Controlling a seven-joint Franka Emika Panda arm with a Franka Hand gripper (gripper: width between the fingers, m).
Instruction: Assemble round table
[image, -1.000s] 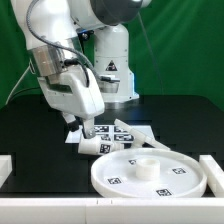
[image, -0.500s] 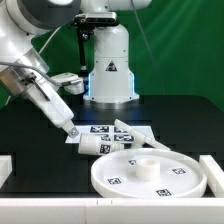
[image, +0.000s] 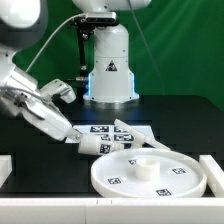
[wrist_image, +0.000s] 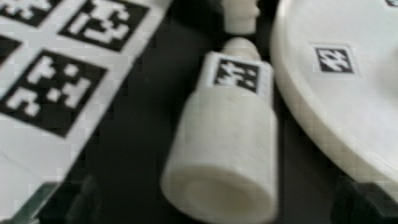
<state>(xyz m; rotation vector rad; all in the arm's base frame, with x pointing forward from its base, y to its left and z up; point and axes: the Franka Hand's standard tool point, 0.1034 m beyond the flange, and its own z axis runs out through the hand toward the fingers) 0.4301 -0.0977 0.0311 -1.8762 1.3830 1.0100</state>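
post (image: 97, 146) of white plastic, short and cylindrical, is lying on its side on the black table (image: 180, 125), just beside the rim of the large white round disc (image: 150, 172). the tilted two-finger gripper (image: 73, 133) is hovering at its end on the exterior view's left, fingers apart and holding nothing. the post's long axis is running away from the gripper toward the exterior view's right, so a grasp is likely calling for closing across its width.

The marker board (image: 127, 131), a thin flat white tagged sheet, lies near the matte black counter's (image: 185, 118) middle. White rectangular blocks (image: 5, 168) sit at both side edges.
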